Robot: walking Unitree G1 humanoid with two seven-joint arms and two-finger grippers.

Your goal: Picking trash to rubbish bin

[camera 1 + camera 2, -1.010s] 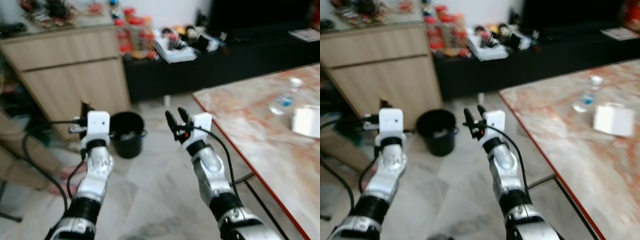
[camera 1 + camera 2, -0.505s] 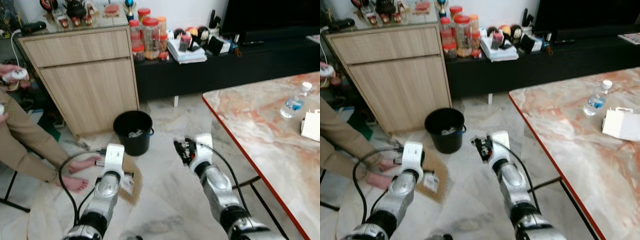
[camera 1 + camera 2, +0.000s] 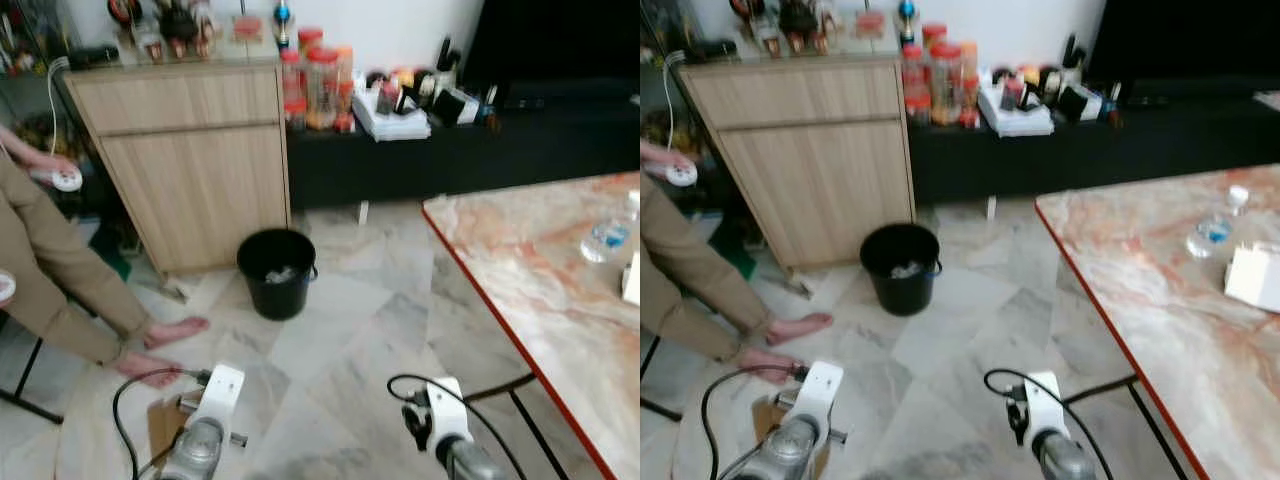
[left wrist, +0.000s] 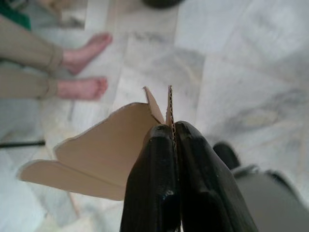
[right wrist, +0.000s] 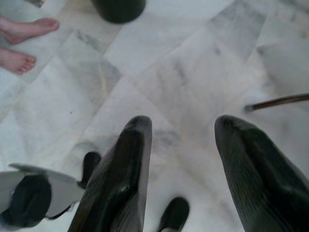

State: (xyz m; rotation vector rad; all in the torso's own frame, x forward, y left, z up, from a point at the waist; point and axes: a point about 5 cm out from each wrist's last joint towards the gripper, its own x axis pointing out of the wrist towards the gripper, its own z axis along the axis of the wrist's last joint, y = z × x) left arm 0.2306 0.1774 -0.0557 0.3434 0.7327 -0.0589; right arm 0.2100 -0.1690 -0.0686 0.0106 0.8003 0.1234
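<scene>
A pale marble-tiled floor (image 3: 340, 340) is spread before the robot, and a long light wooden cabinet (image 3: 190, 150) with a cluttered top is set against the far wall, with a low black media unit (image 3: 450, 150) beside it. A marble-patterned table with a red edge (image 3: 540, 290) is seen on the right, on which a clear plastic water bottle (image 3: 608, 236) stands. A seated person's khaki trouser legs (image 3: 50, 270) and bare feet (image 4: 79, 67) are shown at the left. A round black rubbish bin (image 3: 277, 272) is placed on the floor in front of the cabinet (some pale scraps lie inside). A torn piece of brown corrugated cardboard (image 4: 116, 150) is clamped edge-on between the closed black fingers of the left gripper (image 4: 174, 130), low above the floor and well apart from the bin. The right gripper (image 5: 183, 130) is held low over the tiles with its fingers spread and nothing between them.
</scene>
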